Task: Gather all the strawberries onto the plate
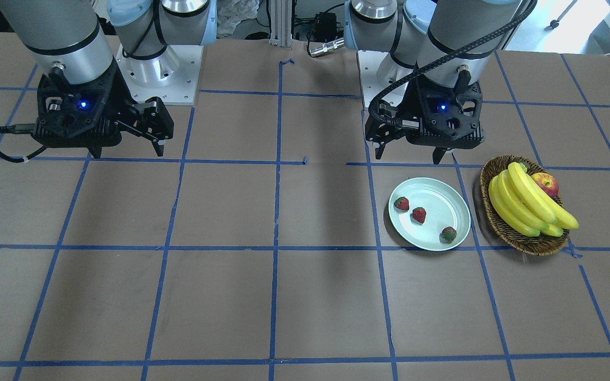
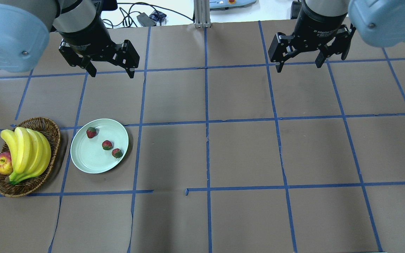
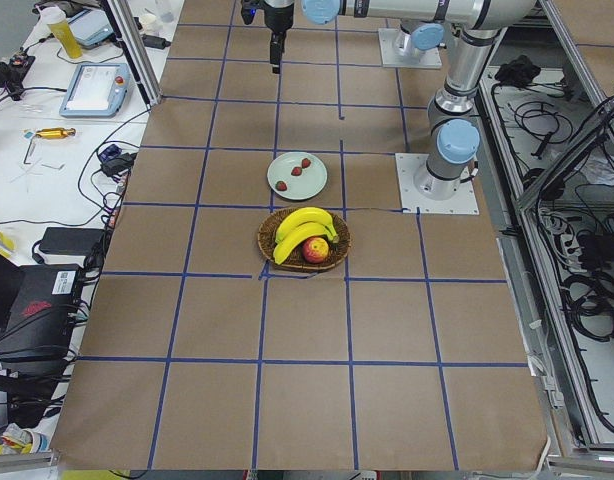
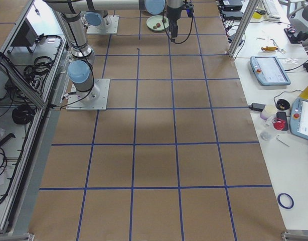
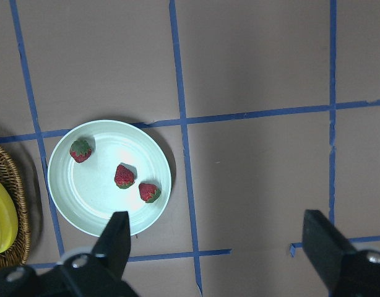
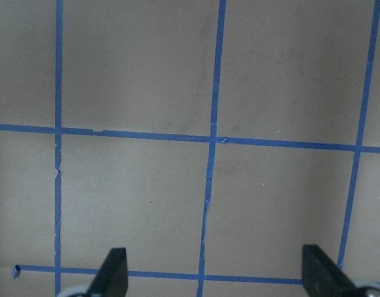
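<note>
1. Strawberries (image 2: 107,144) share a brown paper-covered worktop (image 2: 244,151) with a few other things; blue tape marks the paper into squares.
2. The left gripper (image 2: 111,74) hangs raised above the worktop, well apart from everything on it. Its fingers (image 5: 116,238) stand wide apart with nothing between them.
3. The right gripper (image 2: 298,67) hangs over the robot's right half of the worktop, with only bare paper and tape below it. Its fingers (image 6: 112,272) are likewise spread wide and hold nothing.
4. A brown woven wicker basket (image 2: 53,130) sits at the robot's far left, just beside the plate but not touching it.
5. The pale mint-green plate (image 2: 86,158) lies flat between the basket and the worktop's middle.
6. A bunch of yellow bananas (image 2: 30,147) fills most of the basket.
7. A red-yellow apple (image 2: 2,164) rests in the basket against the bananas, on the side away from the plate.
8. All three strawberries lie on the plate. Two are close together, one of them near its middle, and the third (image 2: 91,132) lies apart near the rim.
</note>
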Available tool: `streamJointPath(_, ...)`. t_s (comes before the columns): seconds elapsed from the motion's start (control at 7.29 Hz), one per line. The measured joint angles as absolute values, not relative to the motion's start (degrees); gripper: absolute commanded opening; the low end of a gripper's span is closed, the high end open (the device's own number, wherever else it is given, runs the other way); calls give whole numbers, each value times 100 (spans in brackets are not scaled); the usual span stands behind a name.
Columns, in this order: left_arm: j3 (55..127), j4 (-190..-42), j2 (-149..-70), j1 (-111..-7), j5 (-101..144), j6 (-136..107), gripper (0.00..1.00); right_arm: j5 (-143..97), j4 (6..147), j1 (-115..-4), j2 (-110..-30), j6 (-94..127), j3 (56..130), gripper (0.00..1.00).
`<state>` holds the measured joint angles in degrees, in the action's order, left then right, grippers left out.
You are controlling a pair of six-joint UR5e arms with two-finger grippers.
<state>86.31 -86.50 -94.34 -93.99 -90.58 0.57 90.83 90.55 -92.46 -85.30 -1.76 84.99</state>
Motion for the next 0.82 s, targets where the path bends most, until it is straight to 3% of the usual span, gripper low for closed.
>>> streamJointPath(0.82, 8736, -8640, -9413, -9419, -9061, 74, 100, 9100, 9040, -9236, -8537, -189, 8493, 100)
